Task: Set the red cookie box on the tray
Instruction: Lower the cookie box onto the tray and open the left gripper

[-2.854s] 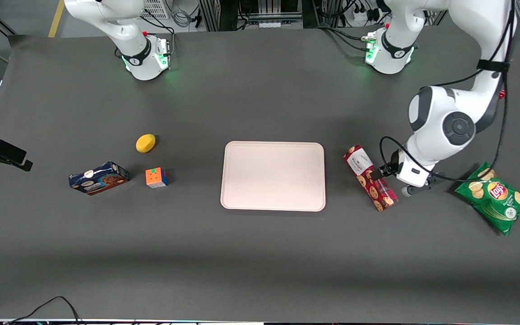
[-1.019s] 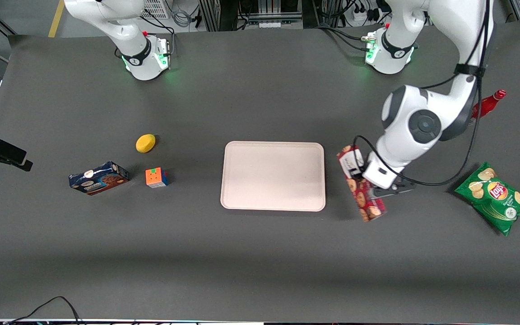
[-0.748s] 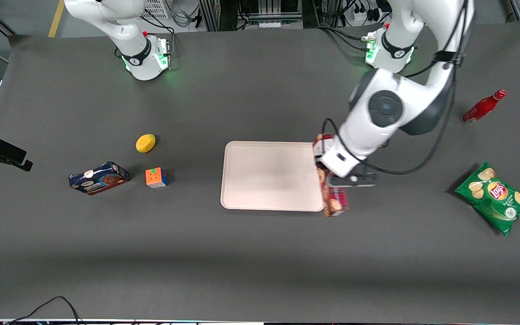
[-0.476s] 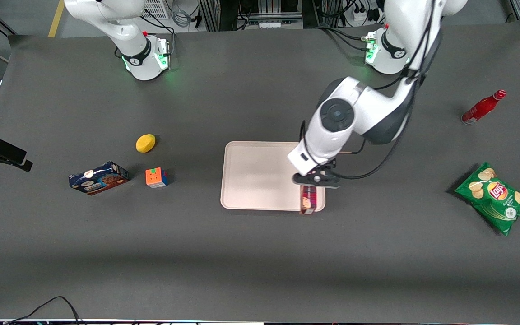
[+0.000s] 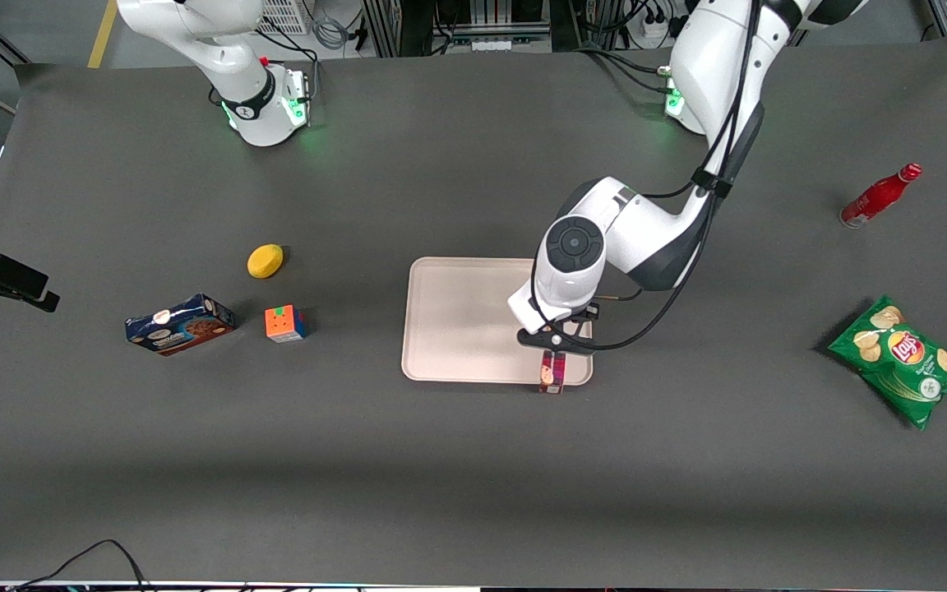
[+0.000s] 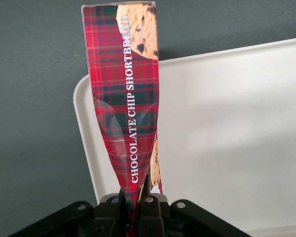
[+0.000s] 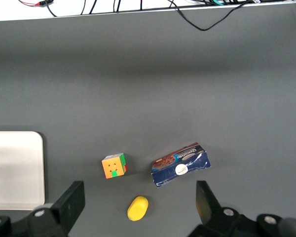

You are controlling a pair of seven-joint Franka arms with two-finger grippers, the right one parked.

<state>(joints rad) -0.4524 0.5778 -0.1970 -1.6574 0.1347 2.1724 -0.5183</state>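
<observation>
Tool (image 5: 554,344) at the lower right of centre in the front view pinches the red cookie box (image 5: 552,374), which juts from its tips out over the tray (image 5: 465,329) corner nearest the camera, above the tabletop (image 5: 473,460).

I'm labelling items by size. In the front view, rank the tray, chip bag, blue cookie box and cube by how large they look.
1. Tray
2. Chip bag
3. Blue cookie box
4. Cube

The tool over the tray's rim grips the red cookie box, mostly hidden, so unranked.
</observation>
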